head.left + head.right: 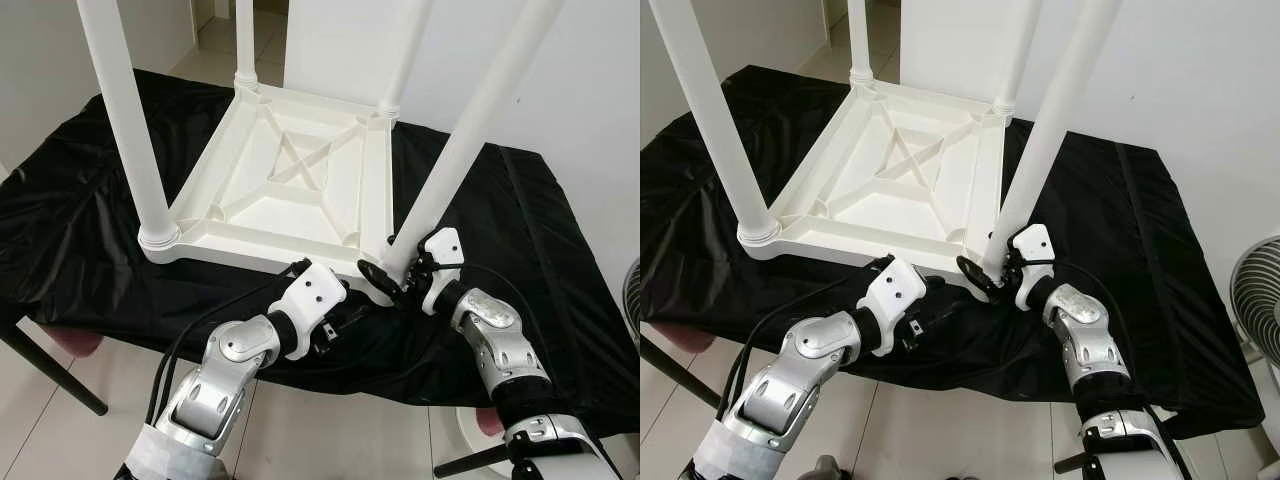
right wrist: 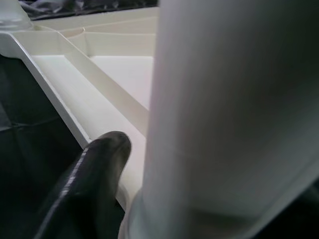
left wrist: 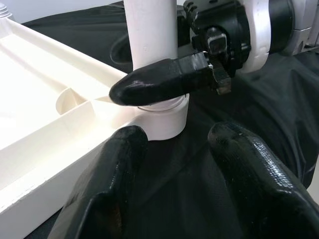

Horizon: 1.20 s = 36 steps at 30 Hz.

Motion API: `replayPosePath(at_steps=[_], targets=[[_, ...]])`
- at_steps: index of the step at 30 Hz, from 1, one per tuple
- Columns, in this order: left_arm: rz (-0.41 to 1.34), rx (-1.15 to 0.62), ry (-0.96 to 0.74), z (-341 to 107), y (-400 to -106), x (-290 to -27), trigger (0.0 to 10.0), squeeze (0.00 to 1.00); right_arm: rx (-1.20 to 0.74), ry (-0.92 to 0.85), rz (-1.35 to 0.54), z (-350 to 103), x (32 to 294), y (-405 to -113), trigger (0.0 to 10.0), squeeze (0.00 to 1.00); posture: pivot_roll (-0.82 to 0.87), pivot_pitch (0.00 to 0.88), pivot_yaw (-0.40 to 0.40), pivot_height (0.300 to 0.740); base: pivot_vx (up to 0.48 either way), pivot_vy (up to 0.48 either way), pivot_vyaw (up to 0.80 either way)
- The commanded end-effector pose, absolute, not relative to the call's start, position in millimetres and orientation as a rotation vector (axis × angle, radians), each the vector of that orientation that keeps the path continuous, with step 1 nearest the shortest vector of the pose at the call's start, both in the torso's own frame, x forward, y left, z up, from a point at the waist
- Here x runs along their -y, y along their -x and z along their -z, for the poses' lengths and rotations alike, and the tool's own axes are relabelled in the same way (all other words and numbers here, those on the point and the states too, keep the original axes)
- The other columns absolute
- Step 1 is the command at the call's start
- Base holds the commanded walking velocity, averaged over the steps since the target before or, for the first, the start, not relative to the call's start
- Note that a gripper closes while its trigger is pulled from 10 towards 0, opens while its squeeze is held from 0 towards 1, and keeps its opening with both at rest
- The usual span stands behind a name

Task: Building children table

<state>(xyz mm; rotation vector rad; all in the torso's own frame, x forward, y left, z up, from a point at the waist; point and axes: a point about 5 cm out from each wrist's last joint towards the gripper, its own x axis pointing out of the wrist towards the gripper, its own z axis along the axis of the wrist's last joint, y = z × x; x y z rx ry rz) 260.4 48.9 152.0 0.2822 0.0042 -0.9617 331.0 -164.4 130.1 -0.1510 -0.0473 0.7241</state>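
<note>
Left eye view: right gripper (image 1: 392, 283) open around the near-right leg (image 1: 470, 130) at its socket on the upturned table (image 1: 290, 180); left gripper (image 1: 322, 330) released, just beside. Risk: leg leans, may sit crooked if twisted unevenly.

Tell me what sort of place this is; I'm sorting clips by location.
Likely a room in a home. A pale tiled floor and plain white wall surround a work table under a black cloth, with a fan beside it. A white children's table lies upside down on the cloth.
</note>
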Motion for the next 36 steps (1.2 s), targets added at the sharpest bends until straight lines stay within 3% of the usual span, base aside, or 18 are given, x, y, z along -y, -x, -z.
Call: replayPosePath(at_steps=[1,14,15,27,31,36], targets=[[0.934,-0.002,-0.282,-153,-260,-49,10.0,0.00,0.009,0.183,-0.742,-124,168,-331,0.0,0.00,0.16,0.059,-0.101,0.740,0.000,0.000,0.00],[0.928,-0.007,-0.278,-152,-259,-50,10.0,0.00,0.013,0.109,-0.733,-114,174,-323,0.0,0.00,0.15,0.076,-0.101,0.740,0.000,0.000,0.00],[0.930,-0.008,-0.277,-152,-259,-50,10.0,0.00,0.014,0.104,-0.700,-113,173,-323,10.0,0.00,0.15,0.076,-0.102,0.740,0.000,0.000,0.00],[0.934,-0.012,-0.275,-151,-258,-49,10.0,0.00,0.048,0.079,-0.447,-116,155,-318,10.0,0.00,0.15,0.077,-0.102,0.740,0.000,0.000,0.00],[0.940,-0.012,-0.275,-151,-258,-48,10.0,0.00,0.046,0.030,-0.206,-117,148,-312,10.0,0.00,0.14,0.074,-0.098,0.740,0.000,0.000,0.00],[0.944,-0.012,-0.275,-150,-258,-47,10.0,0.00,0.055,0.007,-0.049,-117,136,-306,10.0,0.00,0.14,0.074,-0.101,0.740,0.000,0.000,0.00]])
